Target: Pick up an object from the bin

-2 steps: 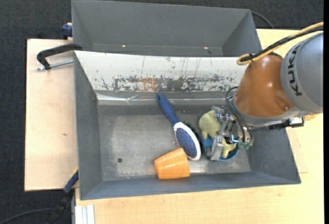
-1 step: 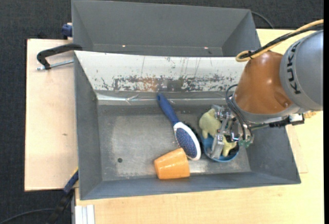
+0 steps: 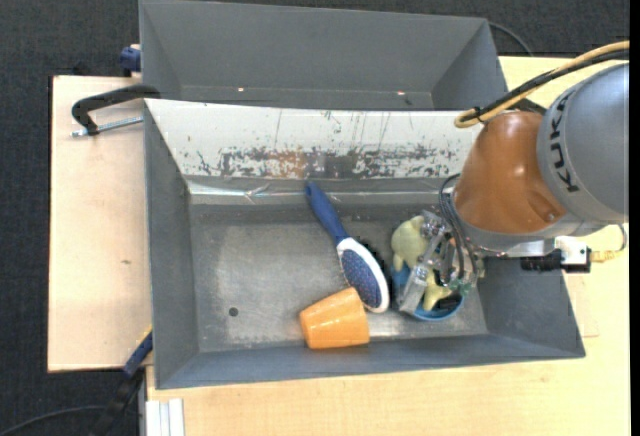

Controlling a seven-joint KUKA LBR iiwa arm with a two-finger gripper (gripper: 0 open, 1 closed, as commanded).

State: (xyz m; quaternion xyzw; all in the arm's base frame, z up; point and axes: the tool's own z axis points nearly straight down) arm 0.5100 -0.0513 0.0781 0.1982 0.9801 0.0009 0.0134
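Observation:
My gripper (image 3: 438,264) is low in the bin's front right corner, under the orange wrist cover. It hangs over a pale yellow-green rounded thing (image 3: 406,240) and a small blue-rimmed thing (image 3: 436,310) with yellow in it, both partly hidden by the gripper. Whether it touches either one is unclear. Just to its left lies a blue brush (image 3: 360,274) with a white-edged oval head, its handle pointing to the back wall. An orange cup (image 3: 335,321) lies on its side by the front wall, touching the brush head.
The arm and its orange cover reach in over the bin's right wall. The left half of the bin floor is bare scuffed metal. The back wall rises steeply behind the brush handle.

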